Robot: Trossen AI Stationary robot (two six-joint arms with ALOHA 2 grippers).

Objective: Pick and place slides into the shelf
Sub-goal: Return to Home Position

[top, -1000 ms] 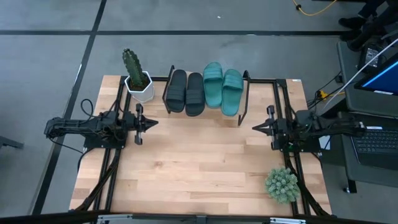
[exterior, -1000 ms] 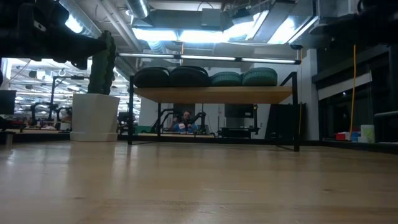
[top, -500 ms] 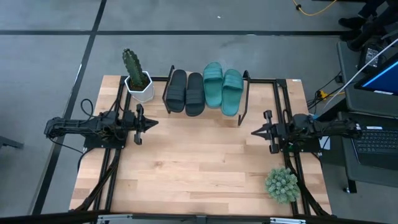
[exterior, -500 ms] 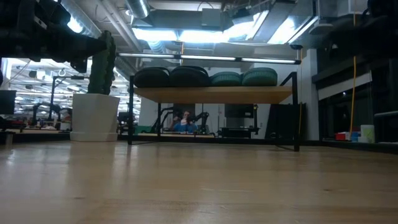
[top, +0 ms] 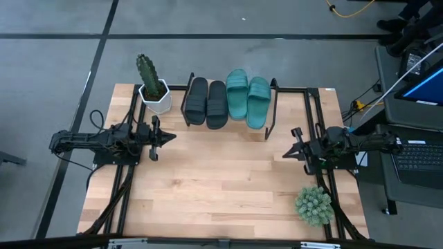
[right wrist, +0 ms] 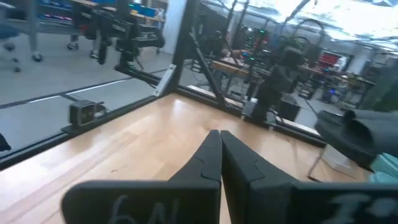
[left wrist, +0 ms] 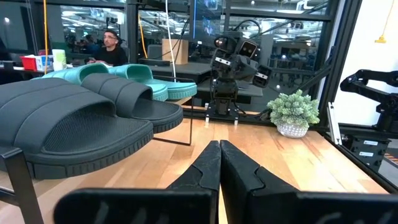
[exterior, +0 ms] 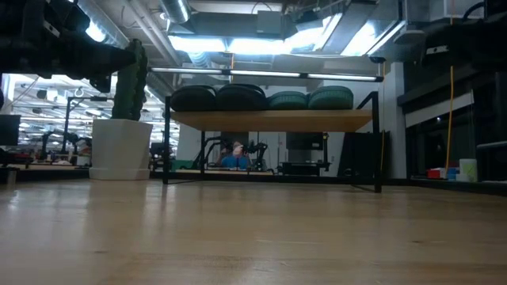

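Black slides [top: 206, 102] and teal slides [top: 248, 100] are sitting side by side on the shelf [exterior: 269, 120], between and beyond the left gripper [top: 171, 136] and right gripper [top: 285, 153], both pinched closed and seemingly hovering clear of the table [top: 208, 187].

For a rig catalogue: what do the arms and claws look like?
The left arm and right arm are slim, black and jointed, a black cable looping beside the left. The left claw and right claw each have two dark wedge fingers tapering to tips.
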